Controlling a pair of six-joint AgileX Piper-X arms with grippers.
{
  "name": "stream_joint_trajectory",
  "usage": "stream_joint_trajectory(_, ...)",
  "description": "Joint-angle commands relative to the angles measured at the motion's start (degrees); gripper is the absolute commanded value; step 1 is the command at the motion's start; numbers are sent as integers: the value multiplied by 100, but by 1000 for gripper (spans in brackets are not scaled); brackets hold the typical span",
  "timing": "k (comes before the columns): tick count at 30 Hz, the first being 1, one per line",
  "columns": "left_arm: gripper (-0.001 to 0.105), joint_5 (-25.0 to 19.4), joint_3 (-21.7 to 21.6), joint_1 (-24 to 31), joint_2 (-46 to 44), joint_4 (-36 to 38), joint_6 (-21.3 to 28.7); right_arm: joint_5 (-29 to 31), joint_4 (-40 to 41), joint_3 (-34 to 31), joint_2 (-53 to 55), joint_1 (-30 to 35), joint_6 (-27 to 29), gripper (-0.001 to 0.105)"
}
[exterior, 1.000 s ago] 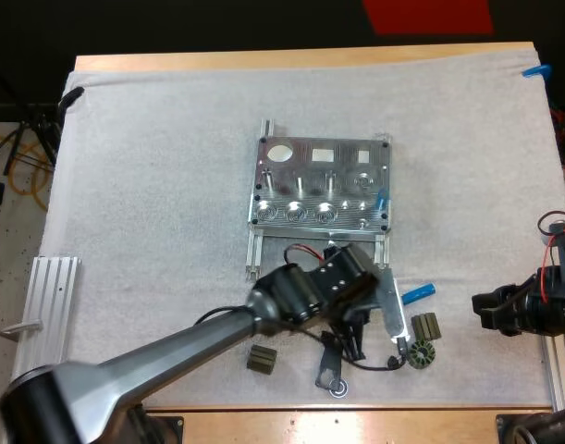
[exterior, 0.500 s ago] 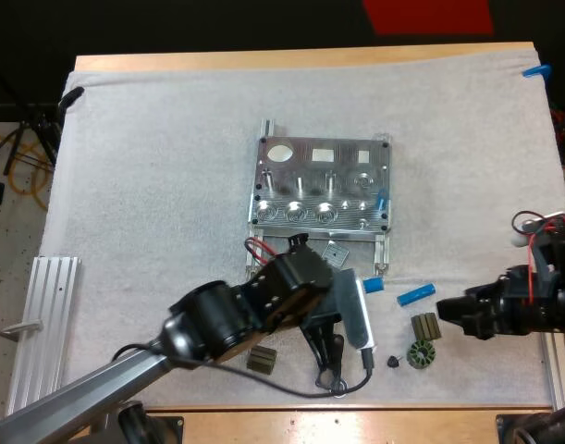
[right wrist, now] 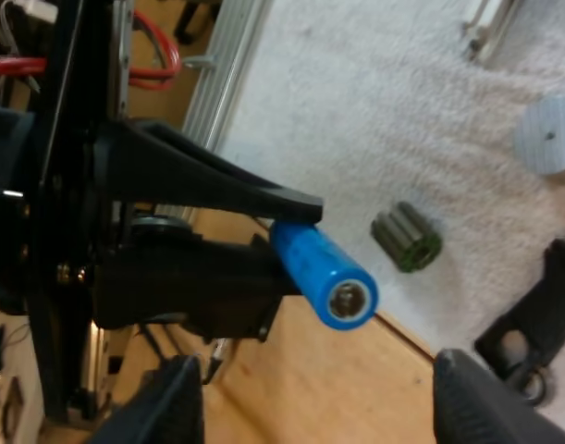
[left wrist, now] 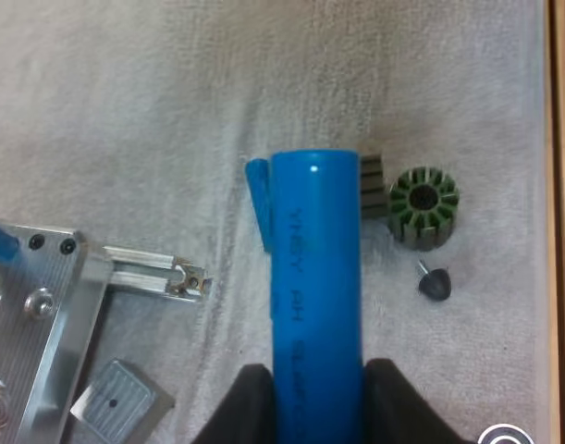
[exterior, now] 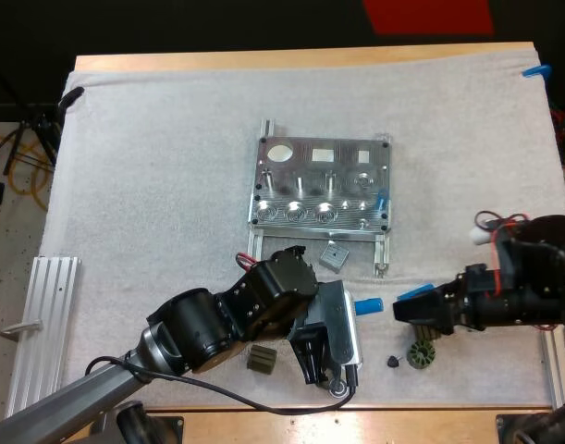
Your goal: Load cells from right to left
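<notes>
The metal fixture point(exterior: 321, 185) lies mid-mat with one blue cell point(exterior: 382, 199) standing at its right end. My left gripper point(exterior: 349, 311) hovers in front of the fixture, shut on a blue cell point(left wrist: 314, 296) that sticks out past its fingers point(left wrist: 250, 402). A second blue cell point(exterior: 413, 294) lies on the mat just to the right. My right gripper point(exterior: 423, 313) is near the cell in my left gripper, its fingers point(right wrist: 166, 402) open and apart with nothing between them. In the right wrist view, the left gripper's cell point(right wrist: 324, 273) points toward me.
A green slotted ring point(exterior: 421, 352), a small black cone point(exterior: 391, 361) and a dark block point(exterior: 261, 357) lie near the front edge. A grey square piece point(exterior: 333, 255) sits below the fixture. A black ringed tool point(exterior: 333, 384) lies at the front.
My left arm rose, carrying the blue cell. My right arm moved left toward the cell in my left gripper.
</notes>
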State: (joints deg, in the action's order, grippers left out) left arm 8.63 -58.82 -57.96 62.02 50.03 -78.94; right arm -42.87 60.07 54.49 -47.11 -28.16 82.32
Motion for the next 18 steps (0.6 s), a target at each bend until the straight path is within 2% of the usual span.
stream_joint_trajectory(1,0,57,-38,-3,-37,-11,-4,-91,-218,-32,5,-74,-106,54)
stream_joint_trajectory(9,0,72,-38,-3,-37,-37,-4,-95,-686,-314,5,-237,-501,54)
stream_joint_trajectory(13,0,356,-38,-3,-37,-151,-4,-95,-801,-481,5,-237,-630,54)
stream_joint_trajectory(18,0,447,-38,-3,-37,-222,-4,-95,-941,-586,5,-237,-669,54)
